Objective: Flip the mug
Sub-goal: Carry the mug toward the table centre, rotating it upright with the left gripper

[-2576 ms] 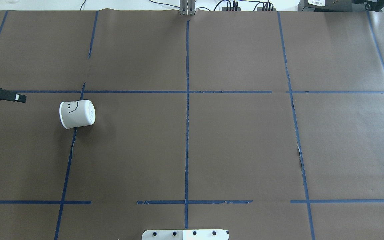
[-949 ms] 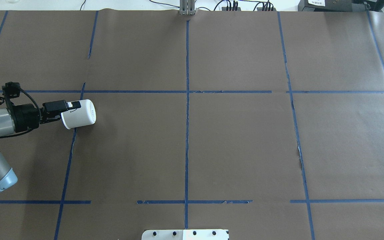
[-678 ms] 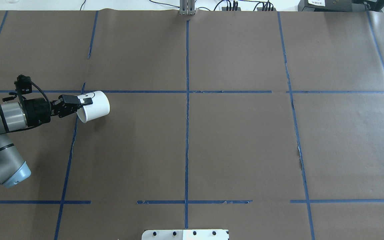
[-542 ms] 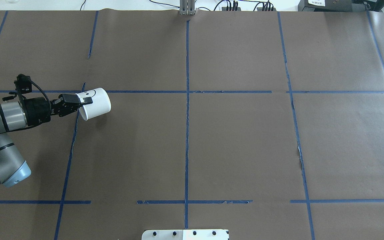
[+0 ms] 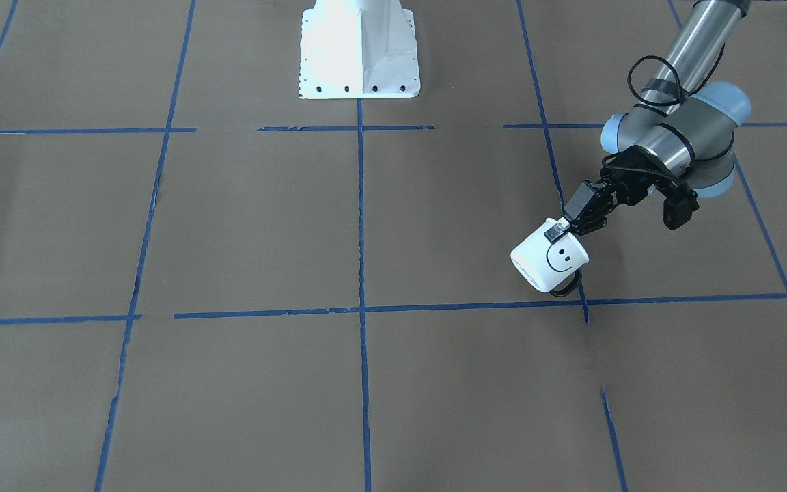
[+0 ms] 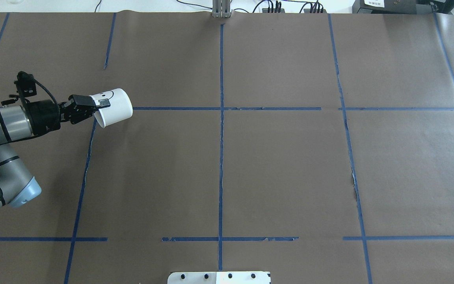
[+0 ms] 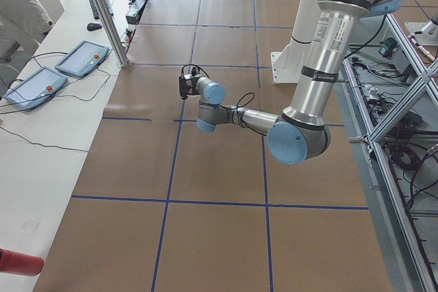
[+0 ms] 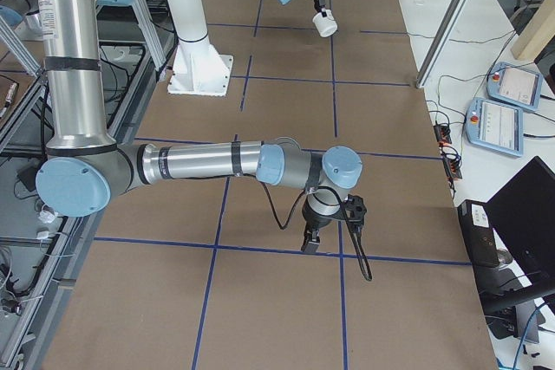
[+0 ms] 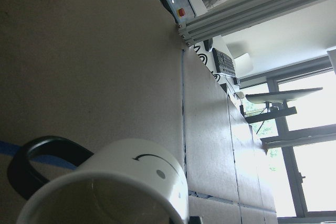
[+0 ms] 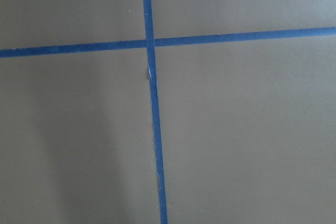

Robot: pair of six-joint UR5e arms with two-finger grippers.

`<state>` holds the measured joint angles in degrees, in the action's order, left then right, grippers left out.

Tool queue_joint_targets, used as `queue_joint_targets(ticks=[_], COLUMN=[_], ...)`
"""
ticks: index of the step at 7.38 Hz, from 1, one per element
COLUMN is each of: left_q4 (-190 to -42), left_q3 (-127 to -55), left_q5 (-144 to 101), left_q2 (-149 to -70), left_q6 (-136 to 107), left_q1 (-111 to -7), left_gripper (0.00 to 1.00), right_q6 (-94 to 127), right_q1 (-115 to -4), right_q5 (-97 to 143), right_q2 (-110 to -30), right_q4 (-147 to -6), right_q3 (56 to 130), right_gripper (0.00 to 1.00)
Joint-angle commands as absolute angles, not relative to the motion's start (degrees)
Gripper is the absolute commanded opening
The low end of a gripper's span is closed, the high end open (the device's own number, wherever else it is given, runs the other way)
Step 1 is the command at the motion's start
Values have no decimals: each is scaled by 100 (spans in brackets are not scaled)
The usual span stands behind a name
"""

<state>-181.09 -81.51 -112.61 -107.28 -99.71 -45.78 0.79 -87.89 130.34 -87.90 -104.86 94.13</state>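
**Left Gripper Clamped on Mug Rim; Mug Held on Its Side**

1. Locate the mug [image 6: 115, 108] at the left of the overhead view. It appears where a long line of blue tape [image 6: 221, 157] running across the table meets a shorter line. In the front-facing view, find the mug [image 5: 548, 261] at the right, just above the cross line of tape.

2. Check the mug's attitude. It is tipped on its side, with the open mouth toward the left gripper [image 6: 99, 105] and the base pointing away from it. The smiley face [image 5: 561, 258] faces the front camera. The dark handle [image 5: 566, 291] hangs at the underside, well above the brown paper [image 6: 282, 169]. The handle does not touch the paper.

3. Check the left gripper [image 5: 560, 230]. Its jaws pinch the mug wall at the rim, and one finger [image 6: 101, 103] lies along the outside of the wall. The left wrist view shows the mug [image 9: 131, 182] close up, with the mouth toward the lens and the handle [image 9: 31, 167] at the left.

4. Note that the left arm [image 6: 10, 123] reaches in low from the table's left edge.

5. Locate the right gripper [image 8: 310, 242] in the right side view only. It points down over the paper, well apart from the mug [image 8: 326, 25]. You cannot tell how its jaws stand.
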Motion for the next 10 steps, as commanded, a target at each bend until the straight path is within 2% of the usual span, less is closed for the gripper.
queue_joint_targets(ticks=[1,3,5,6,8,10], left_q4=[-15369,-12792,-10209,-9395,-8773,-8771], left_q3=[-9329,-9387,-9282,-9151,-7645,-7551], left_q5=[-11934,-11901,-11569,-11297,-11294,-11277], left_q2=[-11115,-12404,-13311,-13646,-14796,-14888], left_q6=[-9914,-9723,-9074,-8670,-8631,-8622], left_q1=[-4623,-4414,-3843,-3562,-3279,-3165], left_gripper=[0,0,0,0,0,0], right_q6=[79,79,79,79,79,79], right_q1=[-8789,-8789,-8789,-8789,-8789,-8789], right_q5=[13034,13034,13034,13034,13034,13034], right_q2=[-8789,-8789,-8789,-8789,-8789,-8789], right_q4=[-10485,-10485,-10485,-10485,-10485,-10485], right_q3=[9413,9413,9413,9413,9413,9413], right_gripper=[100,100,100,100,100,100])
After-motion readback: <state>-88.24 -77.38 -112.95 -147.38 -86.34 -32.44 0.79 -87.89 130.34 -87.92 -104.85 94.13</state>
